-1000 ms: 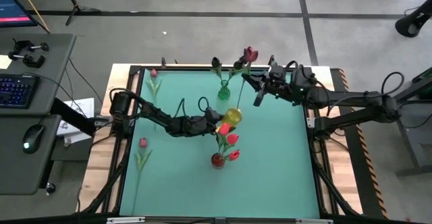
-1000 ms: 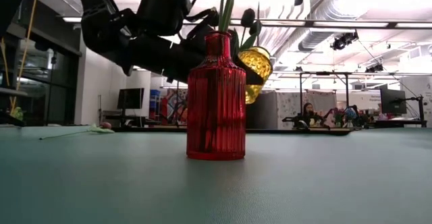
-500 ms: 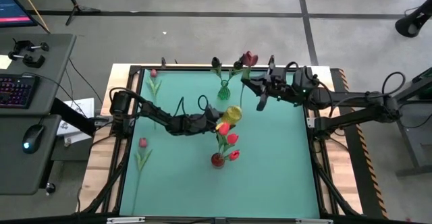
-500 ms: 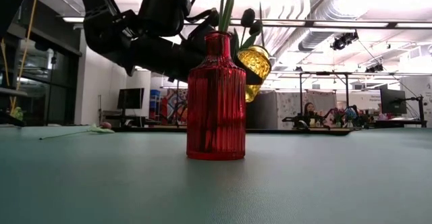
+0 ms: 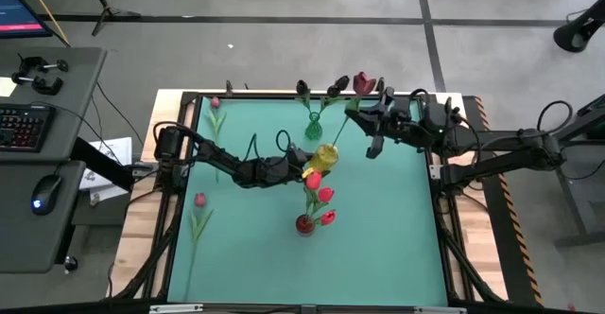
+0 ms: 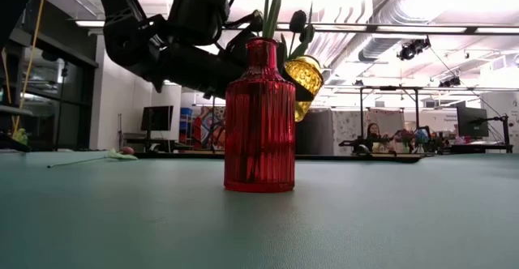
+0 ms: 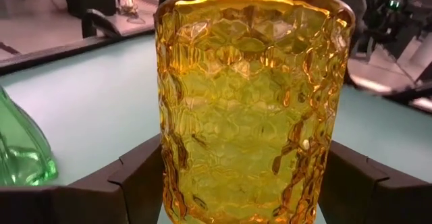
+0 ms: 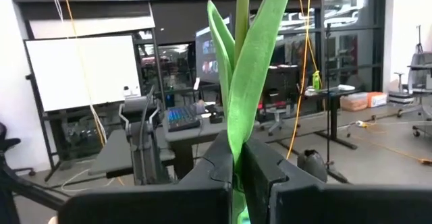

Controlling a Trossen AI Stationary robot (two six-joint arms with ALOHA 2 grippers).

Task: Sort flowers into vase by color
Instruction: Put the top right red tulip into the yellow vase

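My left gripper holds a yellow glass vase near mid-table; the low view shows this vase lifted and tilted behind the red vase. My right gripper holds a dark maroon tulip whose stem slants down to the yellow vase's mouth. The red vase stands on its base with red tulips in it. A green vase near the far edge holds near-black tulips. Two pink tulips lie flat on the left. My left gripper pinches the yellow vase's body between its two fingers, coming level from the table's left. The vase is lifted clear of the table and tilted. My right gripper pinches the maroon tulip's green stem and leaf between its fingertips, coming from the table's right and lying across the stem. The flower is lifted; its head stands beyond the fingers and its stem slants down toward the yellow vase.
A black frame runs around the green mat. The near half of the mat holds the red vase and a pink tulip lying at the left. A desk with keyboard and mouse stands left of the table. Offices and people show far behind in the low view.
My right gripper has moved toward the table's right edge with the maroon tulip; the head has shifted right and the stem now slants more, its lower end staying by the yellow vase. The left gripper keeps the yellow vase lifted, almost unmoved.
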